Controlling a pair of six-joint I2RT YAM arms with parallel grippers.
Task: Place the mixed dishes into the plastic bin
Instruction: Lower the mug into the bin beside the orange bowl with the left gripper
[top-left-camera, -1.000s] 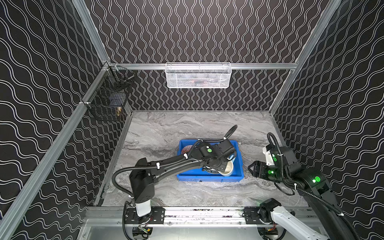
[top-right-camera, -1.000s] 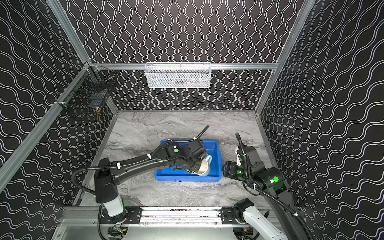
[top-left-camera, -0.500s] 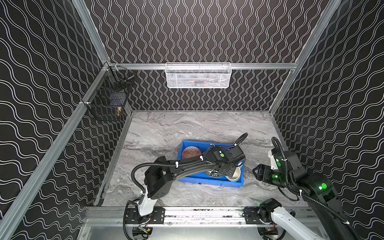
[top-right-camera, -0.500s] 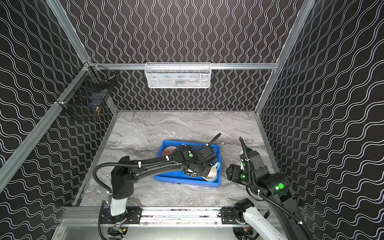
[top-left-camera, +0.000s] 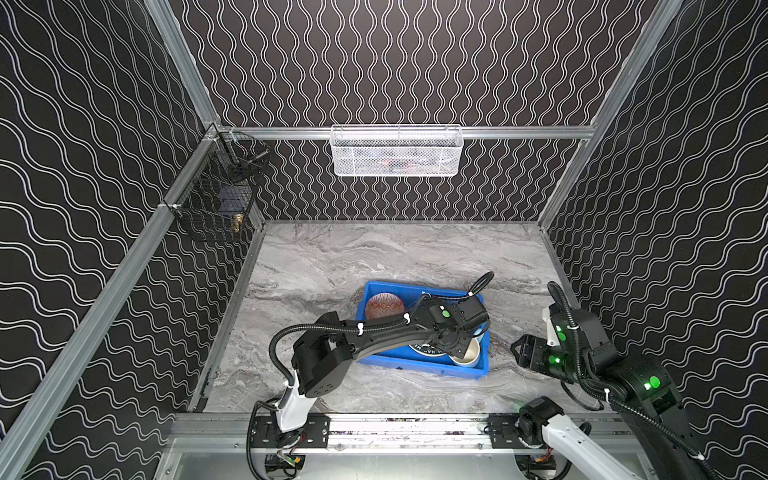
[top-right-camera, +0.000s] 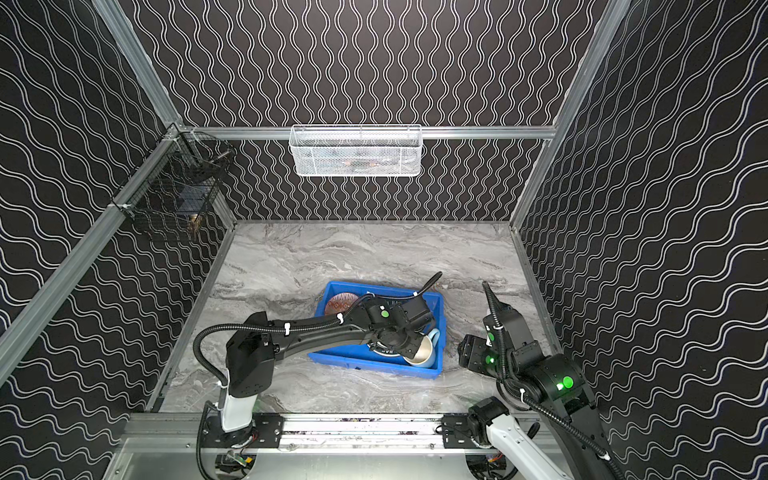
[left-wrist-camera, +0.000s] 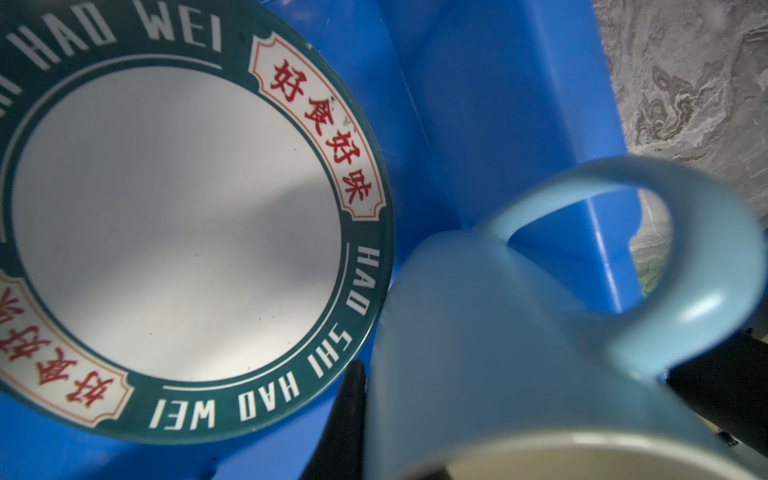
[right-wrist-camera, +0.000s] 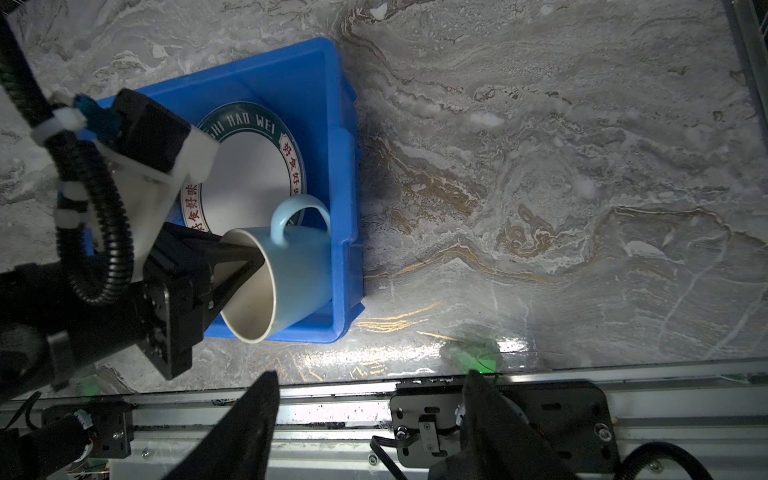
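Note:
The blue plastic bin (top-left-camera: 419, 367) (top-right-camera: 371, 365) (right-wrist-camera: 341, 166) (left-wrist-camera: 478, 104) lies at the table's near middle. In it, at the far left, sits the patterned bowl (top-left-camera: 384, 305) (top-right-camera: 340, 303). In the middle lies the white plate with a lettered green rim (left-wrist-camera: 174, 224) (right-wrist-camera: 245, 183) (top-left-camera: 428, 352). My left gripper (right-wrist-camera: 249, 257) (left-wrist-camera: 386, 449) is shut on the rim of the pale blue mug (right-wrist-camera: 291, 266) (left-wrist-camera: 519, 332) (top-left-camera: 469, 354) (top-right-camera: 426, 353). The mug is tipped sideways in the bin's near right corner. Right of the bin, my right gripper (right-wrist-camera: 370, 376) (top-left-camera: 517, 353) (top-right-camera: 463, 353) is open and holds nothing.
A white mesh basket (top-left-camera: 397, 151) hangs on the back wall and a black wire basket (top-left-camera: 216, 203) on the left wall. The metal rail (right-wrist-camera: 415, 399) runs along the table's near edge, just under my right gripper.
My left arm has swung to the right with the mug, uncovering the bowl. The bin has turned a little. My right arm has drawn back slightly toward the near right.

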